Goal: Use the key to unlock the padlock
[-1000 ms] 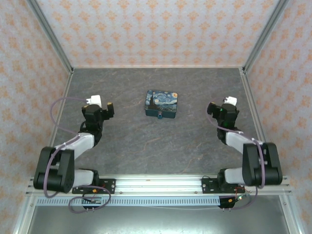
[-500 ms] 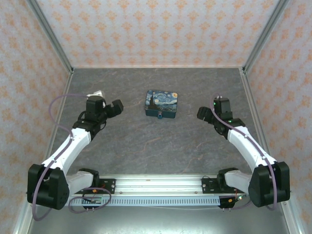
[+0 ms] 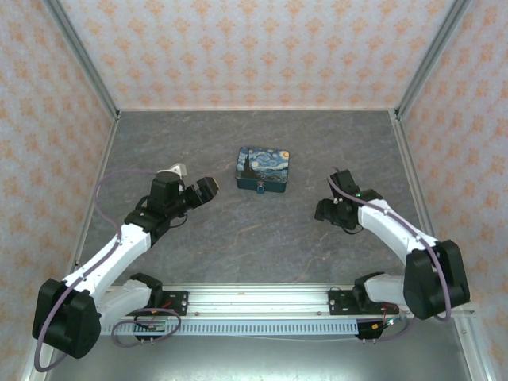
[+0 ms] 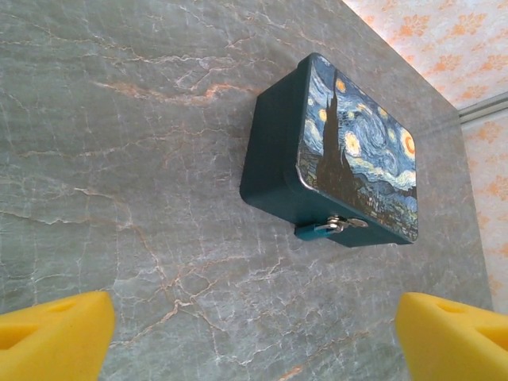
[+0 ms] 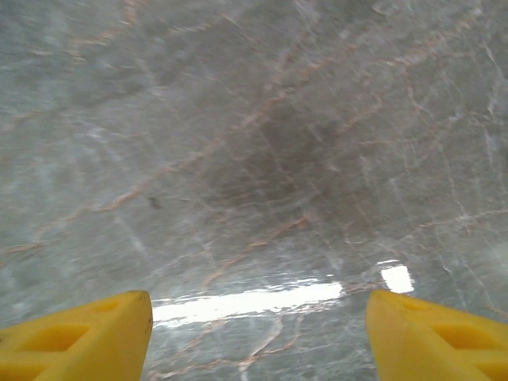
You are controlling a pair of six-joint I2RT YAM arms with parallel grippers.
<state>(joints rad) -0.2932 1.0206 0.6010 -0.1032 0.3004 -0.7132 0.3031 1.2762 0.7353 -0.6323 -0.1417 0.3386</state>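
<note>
At the near wall of the swirl-painted tin (image 3: 263,168), mid-table, hung the tiny teal padlock (image 4: 332,227), with a silvery bit beside it, possibly the key (image 4: 355,223). To its left, the left gripper (image 3: 206,190) faced it, fingers spread and empty, nearer than the right gripper (image 3: 325,211), likewise spread.

In the top view the padlock (image 3: 259,190) is a speck at the front of the tin (image 3: 263,169), its parts too small to tell. From the left wrist, a silvery bit (image 4: 343,225) on it is too small to identify. The left tool's (image 4: 254,333) fingers (image 4: 55,333) and the right tool's (image 5: 258,337) fingers (image 5: 79,337) are cut off by the bottom edges.
</note>
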